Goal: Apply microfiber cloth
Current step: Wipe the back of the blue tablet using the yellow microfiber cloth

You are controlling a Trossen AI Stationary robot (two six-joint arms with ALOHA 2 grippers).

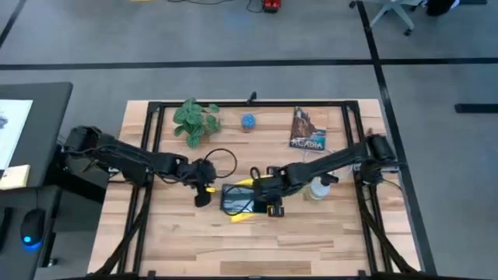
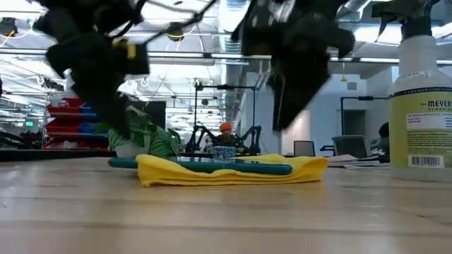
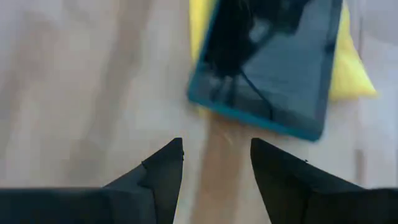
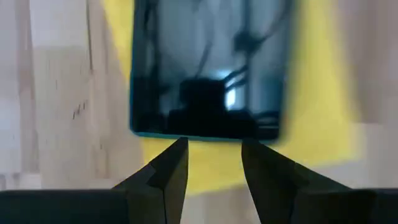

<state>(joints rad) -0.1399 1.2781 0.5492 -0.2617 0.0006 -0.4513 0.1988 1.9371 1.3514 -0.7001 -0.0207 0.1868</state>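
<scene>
Both claws hover spread and empty over a dark-screened, teal-edged flat tablet (image 1: pixel 237 199) lying on the bright yellow soft microfiber cloth (image 2: pixel 233 171).

The left gripper (image 3: pixel 214 163) hangs just beside the tablet's left edge, fingers parted, holding and touching nothing. The right gripper (image 4: pixel 213 155) hangs above the tablet's right edge, fingers likewise parted. The cloth lies flat near the middle of the wooden table (image 1: pixel 327 241), towards its front edge, peeking out around the tablet. A clear spray bottle with a yellow label (image 2: pixel 421 99) stands upright to the right of the tablet.
</scene>
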